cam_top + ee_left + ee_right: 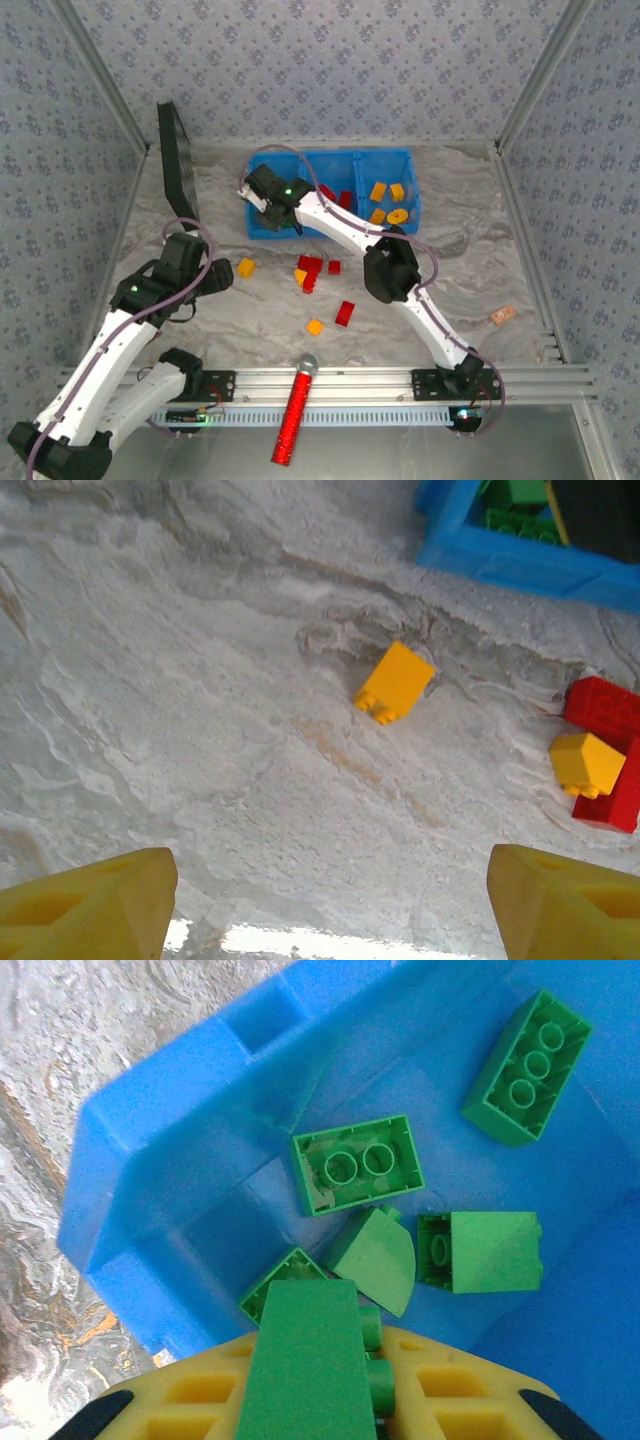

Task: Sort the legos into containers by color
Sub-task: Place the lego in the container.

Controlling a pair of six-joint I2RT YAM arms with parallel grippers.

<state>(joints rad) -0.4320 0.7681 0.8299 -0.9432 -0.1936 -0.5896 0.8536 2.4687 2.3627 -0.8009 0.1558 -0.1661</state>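
Green brick, long axis pointing into the blue tray, gripped by right tool; left tool spread wide.

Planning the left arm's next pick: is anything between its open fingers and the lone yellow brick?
Nothing visible: bare marbled table lies between the left gripper and the small yellow plastic brick; the red bricks sit to its right.

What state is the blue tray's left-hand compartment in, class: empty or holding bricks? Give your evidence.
Holding bricks: in the right wrist view, at least four green bricks lie loose on the floor of the blue tray.
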